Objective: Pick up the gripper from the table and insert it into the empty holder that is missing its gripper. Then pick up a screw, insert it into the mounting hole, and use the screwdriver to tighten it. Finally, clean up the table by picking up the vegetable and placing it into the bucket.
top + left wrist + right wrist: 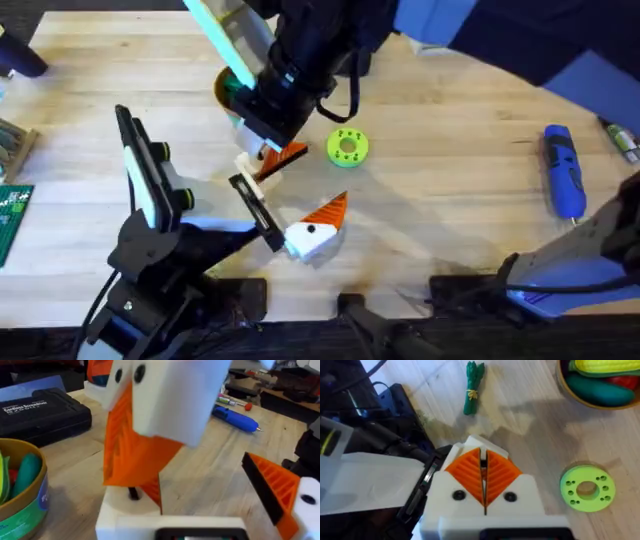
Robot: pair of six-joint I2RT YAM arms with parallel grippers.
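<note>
Insertion step, by my read: right end effector (272, 150) reaches across the middle from the lower-right base and hangs just above the holder (250, 168), the white finger block of the left end effector (283, 200), its orange gripper already on. Right pads (470, 472) are pressed together, and a small dark piece pokes out under their tips, which I take to be the screw (152, 492); it is too hidden to be sure. In the left wrist view that piece sits right at the small mounting hole in the holder (120, 505), near touching. It points down at the white face with its long axis roughly upright, so the coming move looks like a short straight descent into the mounting hole. Left end effector is spread wide. Its other finger, a white block with an orange ribbed pad (280, 495), stands well apart from the holder. Screwdriver (562, 170) lies on the counter (450, 230) far to the right, nearer the right base, long axis running front to back. Vegetable (472, 387) lies loose on the counter near the bucket (570, 390), not in it. Lime-green disc (347, 147) sits just right of the right end effector. Risk as I see it is the screw tilting off the hole on contact.
</note>
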